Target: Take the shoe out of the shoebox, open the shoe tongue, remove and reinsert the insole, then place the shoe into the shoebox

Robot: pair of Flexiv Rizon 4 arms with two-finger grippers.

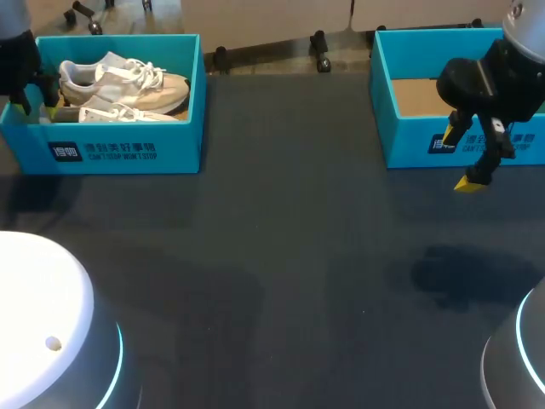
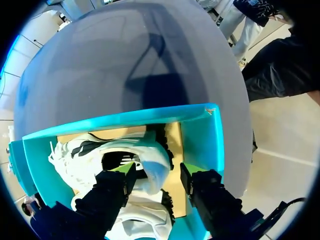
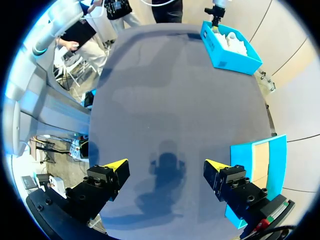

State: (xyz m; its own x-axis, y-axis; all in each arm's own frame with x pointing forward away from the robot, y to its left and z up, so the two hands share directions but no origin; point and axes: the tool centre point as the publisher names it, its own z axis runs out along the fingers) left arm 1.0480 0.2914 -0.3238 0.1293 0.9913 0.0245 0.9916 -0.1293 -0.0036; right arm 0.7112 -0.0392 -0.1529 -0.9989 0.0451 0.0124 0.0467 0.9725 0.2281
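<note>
Barely begun: the shoe (image 2: 150, 160) is not yet out of the left box (image 1: 128, 152).
Nearest you over the worktop (image 1: 272, 281), your right claw (image 1: 460, 159) hangs open in front of the right box (image 1: 409, 141), which shows only its cardboard floor. Farther off, your left claw (image 2: 154, 175) is down in the left box, open astride the shoe, not gripping it. Every step remains. Count two boxes, two shoes, two claws.

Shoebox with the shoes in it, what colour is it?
The shoebox is turquoise blue, clearest in the head view.
</note>
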